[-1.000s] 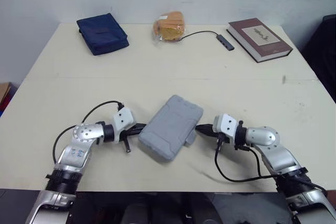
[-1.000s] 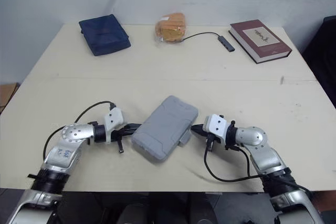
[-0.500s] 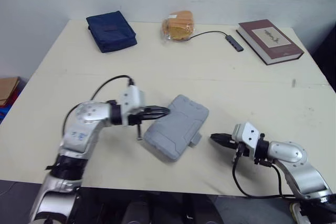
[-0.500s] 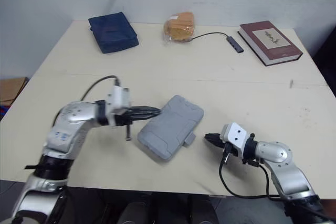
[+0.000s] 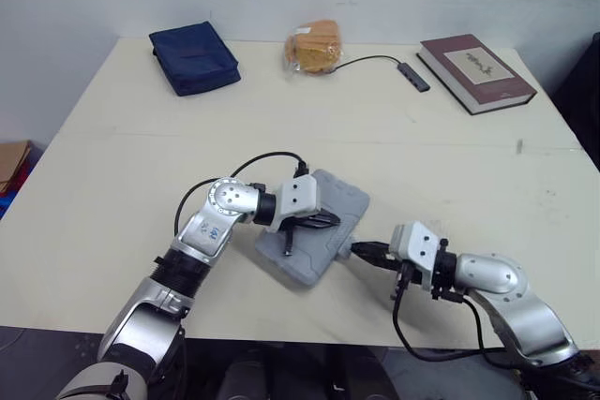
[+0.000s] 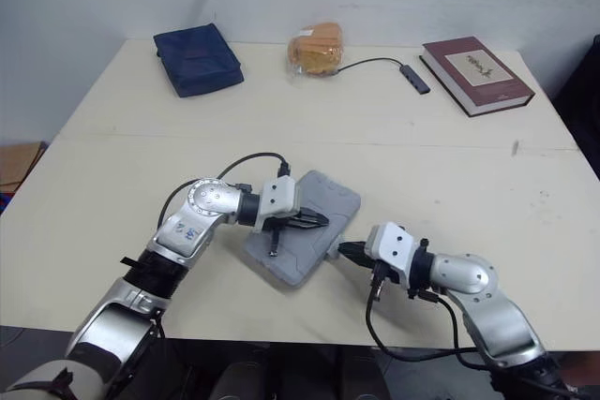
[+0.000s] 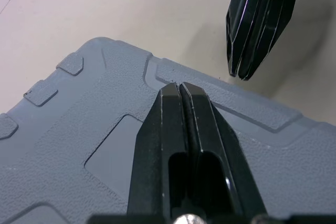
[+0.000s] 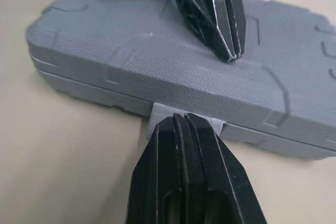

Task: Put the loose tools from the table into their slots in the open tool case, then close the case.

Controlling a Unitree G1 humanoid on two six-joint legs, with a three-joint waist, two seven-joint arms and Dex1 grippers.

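Both hands are clenched: the left hand (image 5: 330, 220) rests on the tool case (image 5: 343, 198) lid, probably steadying it, while the right hand (image 5: 359, 250) noses its latch (image 8: 158, 114).

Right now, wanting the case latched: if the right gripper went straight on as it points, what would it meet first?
The light grey latch tab on the side of the closed tool case. The right gripper, shut, points squarely at it from very close; whether they already touch is unclear.
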